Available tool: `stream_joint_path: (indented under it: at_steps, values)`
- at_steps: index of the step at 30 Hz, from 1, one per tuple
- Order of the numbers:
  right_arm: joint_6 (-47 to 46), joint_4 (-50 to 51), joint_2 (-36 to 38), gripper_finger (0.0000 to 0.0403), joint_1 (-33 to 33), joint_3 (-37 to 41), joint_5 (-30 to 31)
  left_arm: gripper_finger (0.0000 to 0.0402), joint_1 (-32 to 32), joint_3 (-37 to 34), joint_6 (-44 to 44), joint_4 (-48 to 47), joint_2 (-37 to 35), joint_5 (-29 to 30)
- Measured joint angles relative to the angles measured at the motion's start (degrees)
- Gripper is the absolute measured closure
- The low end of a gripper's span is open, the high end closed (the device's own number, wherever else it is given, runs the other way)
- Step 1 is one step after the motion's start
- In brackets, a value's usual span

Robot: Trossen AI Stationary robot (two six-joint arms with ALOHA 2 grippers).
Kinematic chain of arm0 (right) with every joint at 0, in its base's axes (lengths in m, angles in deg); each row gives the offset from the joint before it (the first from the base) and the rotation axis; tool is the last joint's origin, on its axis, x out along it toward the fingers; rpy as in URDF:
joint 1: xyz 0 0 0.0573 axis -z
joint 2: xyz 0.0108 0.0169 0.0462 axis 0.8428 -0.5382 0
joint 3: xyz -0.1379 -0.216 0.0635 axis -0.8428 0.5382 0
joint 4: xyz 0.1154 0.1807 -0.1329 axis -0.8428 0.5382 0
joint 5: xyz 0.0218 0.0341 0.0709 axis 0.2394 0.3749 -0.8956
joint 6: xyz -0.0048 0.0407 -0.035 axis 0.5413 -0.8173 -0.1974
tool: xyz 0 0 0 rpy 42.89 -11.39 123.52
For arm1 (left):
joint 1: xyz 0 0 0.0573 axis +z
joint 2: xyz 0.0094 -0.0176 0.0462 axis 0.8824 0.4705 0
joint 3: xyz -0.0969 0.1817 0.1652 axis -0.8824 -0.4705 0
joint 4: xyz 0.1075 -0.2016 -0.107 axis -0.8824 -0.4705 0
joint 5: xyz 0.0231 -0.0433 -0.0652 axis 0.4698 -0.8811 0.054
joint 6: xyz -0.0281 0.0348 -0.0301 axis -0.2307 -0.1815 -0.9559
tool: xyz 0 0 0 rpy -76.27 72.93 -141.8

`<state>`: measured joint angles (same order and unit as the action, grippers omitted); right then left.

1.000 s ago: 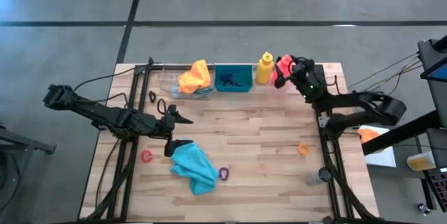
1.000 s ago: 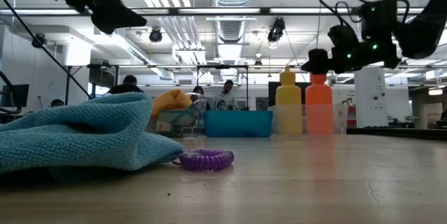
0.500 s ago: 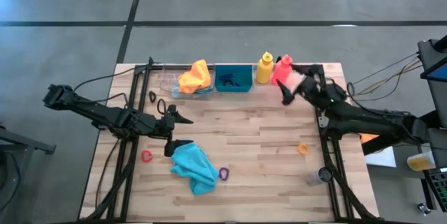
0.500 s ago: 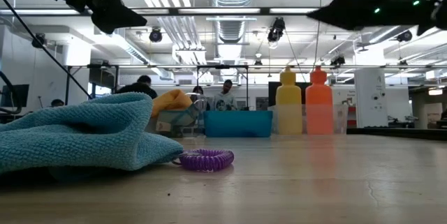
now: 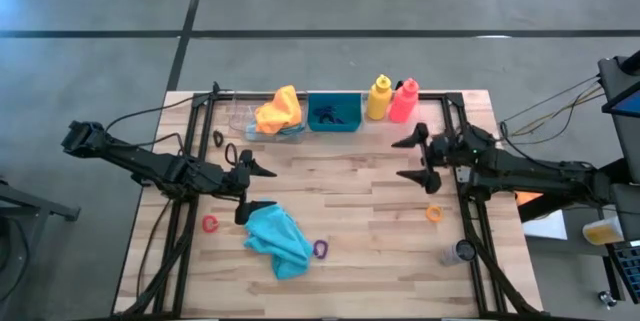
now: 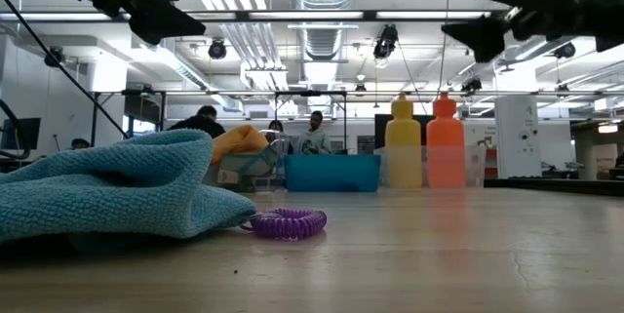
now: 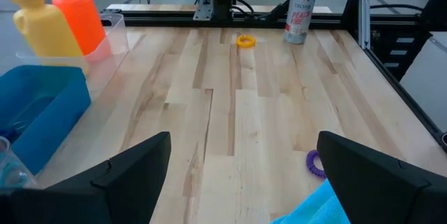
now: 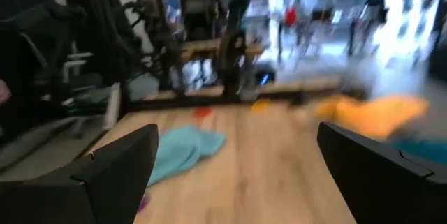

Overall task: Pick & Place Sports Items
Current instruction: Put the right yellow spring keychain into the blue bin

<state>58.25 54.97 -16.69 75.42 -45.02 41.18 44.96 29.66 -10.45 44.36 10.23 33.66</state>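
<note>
Bottles first: the yellow bottle (image 5: 378,98) and the pink-red bottle (image 5: 404,100) stand upright, touching side by side, just right of the teal bin (image 5: 334,113) along the table's (image 5: 370,221) far edge. My right gripper (image 5: 413,159) hangs in the air on the near side of that bin and to its right, fingers spread wide, holding nothing. Just left of the bin the orange cloth (image 5: 279,110) is heaped on a clear tray (image 5: 238,119) at the same far edge. My left gripper (image 5: 256,188) is nearer than the bin and to its left, also wide open and empty, right at the teal cloth (image 5: 279,240), which lies crumpled toward the near edge. A purple ring (image 5: 321,249) lies just beside that cloth, a red ring (image 5: 210,224) on its other side near the left edge. An orange ring (image 5: 434,213) lies well right of the bin and nearer, and a can (image 5: 457,252) stands beyond it by the near right corner. Straight out from the bin toward the near edge, between my two grippers, the wood is bare and open.
</note>
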Motion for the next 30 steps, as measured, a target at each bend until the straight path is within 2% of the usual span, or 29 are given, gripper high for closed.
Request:
stream_joint_path:
  at_steps: [4, 10, 12, 16, 18, 19, 21, 25, 27, 30]
  values:
    - [-3.0, 4.6, -0.2, 0.0012, 0.0, 0.0, -0.1, 0.0035, 0.0, 0.0, -0.2, 0.0, 0.0, 0.0]
    - [-5.0, 4.6, -0.2, 0.0012, 0.0, -0.2, -3.2, 0.0035, 0.0, 0.0, -0.2, 0.0, 0.0, 0.0]
    - [-4.8, 4.6, -0.2, 0.0012, 0.0, -0.5, -7.8, 0.0035, 0.0, 0.0, -0.2, 0.0, 0.0, 0.0]
    - [0.3, 4.9, -0.2, 0.0012, -0.1, -2.2, -21.0, 0.0035, 0.0, 0.0, -0.1, 0.0, 0.0, 0.0]
    - [1.8, 7.9, -0.2, 0.0012, -0.5, -4.0, -23.6, 0.0035, 0.0, 0.0, 0.4, 0.0, 0.0, 0.0]
    - [2.8, 11.4, -0.2, 0.0012, -1.0, -5.4, -22.8, 0.0035, 0.0, 0.0, 1.0, 0.0, 0.0, 0.0]
    - [5.5, 21.5, -0.3, 0.0012, -2.4, -8.8, -15.8, 0.0035, 0.0, 0.0, 1.8, 0.0, 0.0, 0.0]
    - [7.3, 47.0, -2.7, 0.0012, -7.9, -17.9, 7.6, 0.0035, 0.0, 0.0, 3.1, 0.0, 0.0, 0.0]
    - [2.6, 53.0, -4.4, 0.0012, -11.5, -21.2, 16.8, 0.0035, 0.0, 0.0, 3.6, 0.0, 0.0, 0.0]
    - [-7.6, 59.1, -6.7, 0.0012, -15.3, -25.7, 19.8, 0.0035, 0.1, 0.0, 4.4, 0.1, 0.0, 0.0]
